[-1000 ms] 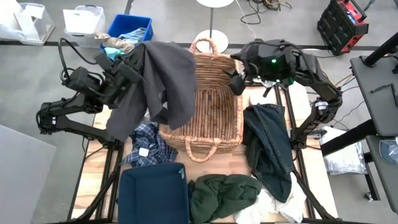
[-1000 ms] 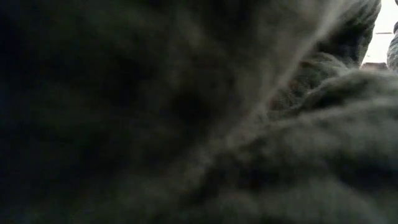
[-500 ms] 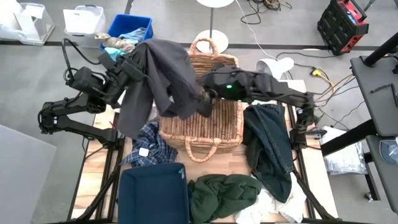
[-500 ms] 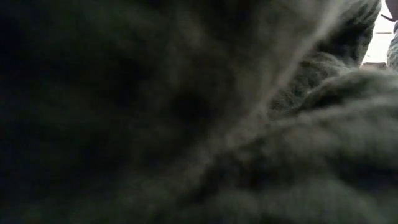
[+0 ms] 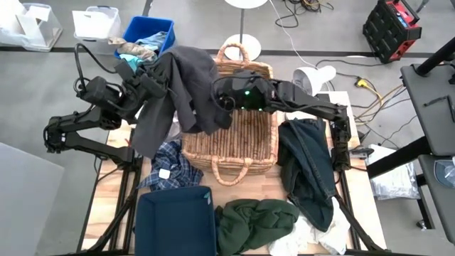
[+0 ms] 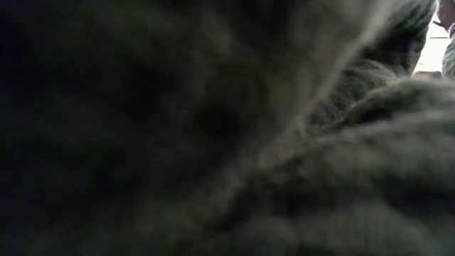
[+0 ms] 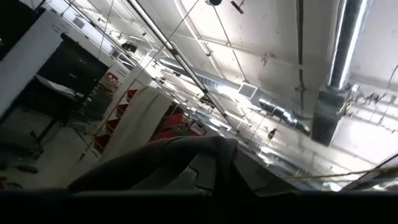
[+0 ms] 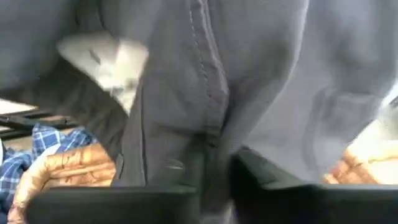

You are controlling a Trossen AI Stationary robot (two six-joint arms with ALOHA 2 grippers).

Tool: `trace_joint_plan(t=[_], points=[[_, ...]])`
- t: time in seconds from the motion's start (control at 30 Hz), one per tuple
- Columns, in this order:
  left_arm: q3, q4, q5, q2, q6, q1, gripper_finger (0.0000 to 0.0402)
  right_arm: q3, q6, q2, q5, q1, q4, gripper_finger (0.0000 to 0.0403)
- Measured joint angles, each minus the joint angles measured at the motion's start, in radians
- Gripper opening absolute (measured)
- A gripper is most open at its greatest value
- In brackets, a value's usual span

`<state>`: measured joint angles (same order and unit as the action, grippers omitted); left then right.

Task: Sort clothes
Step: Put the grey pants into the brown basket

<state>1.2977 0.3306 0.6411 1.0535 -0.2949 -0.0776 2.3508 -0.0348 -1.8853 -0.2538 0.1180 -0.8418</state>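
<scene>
- The table (image 5: 341, 99) is seen from above as a light wooden top on a dark frame, most of it covered by garments and containers.
- A wicker basket (image 5: 245, 146) with two loop handles sits in the middle of the table toward the far edge; its visible bottom holds nothing, and its left rim is overhung by cloth.
- A charcoal garment (image 5: 186, 92) is held up over the basket's left rim, draped from the left gripper (image 5: 155, 77) down to the right gripper (image 5: 222, 102); the same grey cloth fills the right wrist view (image 8: 249, 81).
- A dark blue denim garment (image 5: 309, 171) lies crumpled along the table's right edge.
- A dark blue bin (image 5: 174, 220) stands at the near left corner; no contents can be made out in it.
- A dark green garment (image 5: 256, 224) is heaped at the near edge, filling the low view (image 6: 355, 142).
- A blue-and-white plaid garment (image 5: 167, 165) lies between the basket and the bin, with a white label whose writing cannot be read.
- A white garment (image 5: 320, 238) shows at the near right corner.
- The left gripper's fingers cannot be told as open or closed.
- The right gripper's fingers (image 8: 267, 180) are pinched on a fold of the charcoal garment.
</scene>
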Motion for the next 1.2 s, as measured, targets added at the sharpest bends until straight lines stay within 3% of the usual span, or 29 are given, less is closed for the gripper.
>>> trace_joint_plan(t=[0.17,0.27,0.37,0.47,0.63,0.77,0.9,1.2], points=[[0.001,-0.056,-0.019,-0.001,0.131,0.0,0.0,0.005,0.018,0.06,0.002,0.019,0.054,0.0011],[0.001,-0.105,-0.151,-0.002,0.189,-0.002,0.0,0.004,0.064,0.088,0.033,0.034,0.075,0.001],[0.001,-0.13,-0.284,0.0,0.201,-0.007,0.0011,0.003,0.134,0.106,0.131,0.05,0.104,0.0009],[0.001,-0.153,-0.375,0.002,0.201,-0.008,0.0039,0.003,0.195,0.11,0.228,0.061,0.142,0.0009],[0.001,-0.227,-0.427,0.01,0.198,-0.008,0.0119,0.003,0.269,0.095,0.362,0.059,0.221,0.0009],[0.001,-0.284,-0.452,0.026,0.208,-0.008,0.0189,0.002,0.306,0.094,0.367,0.059,0.252,0.0009],[0.001,-0.323,-0.491,0.057,0.214,-0.008,0.0234,0.002,0.339,0.095,0.362,0.059,0.291,0.0009],[0.001,-0.312,-0.492,0.114,0.211,-0.008,0.0247,0.002,0.357,0.095,0.307,0.057,0.31,0.0009]])
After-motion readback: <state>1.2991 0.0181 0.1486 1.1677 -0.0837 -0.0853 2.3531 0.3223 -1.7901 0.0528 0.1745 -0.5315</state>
